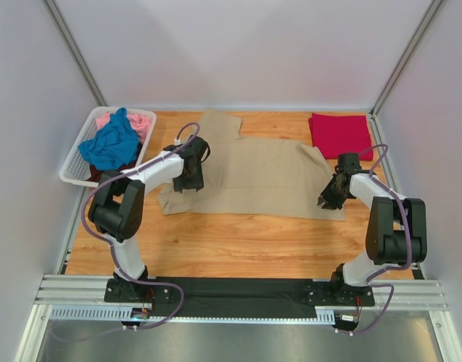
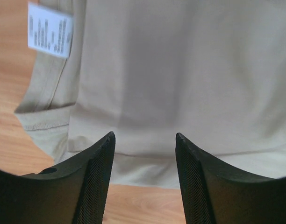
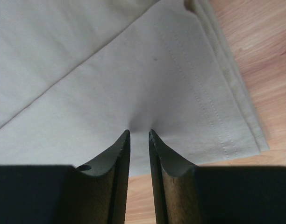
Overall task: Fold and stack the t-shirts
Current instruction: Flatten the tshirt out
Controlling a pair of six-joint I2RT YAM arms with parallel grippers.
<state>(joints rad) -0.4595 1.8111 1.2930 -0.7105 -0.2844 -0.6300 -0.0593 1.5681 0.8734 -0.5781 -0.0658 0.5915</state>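
A tan t-shirt (image 1: 246, 177) lies spread flat across the middle of the wooden table, one part folded up at the back. My left gripper (image 1: 189, 185) stands open over the shirt's left edge, and in the left wrist view the jaws (image 2: 145, 135) are wide apart with nothing between them above the tan cloth (image 2: 180, 70). My right gripper (image 1: 323, 202) is at the shirt's right front corner. Its narrow jaws (image 3: 139, 131) are slightly apart over the tan cloth (image 3: 87, 70), holding nothing. A folded crimson t-shirt (image 1: 340, 134) lies at the back right.
A white lattice basket (image 1: 72, 170) at the back left holds a blue t-shirt (image 1: 109, 145) and a pink one (image 1: 140, 123). A white care label (image 2: 49, 29) shows on the tan shirt's edge. White walls close in the table on three sides.
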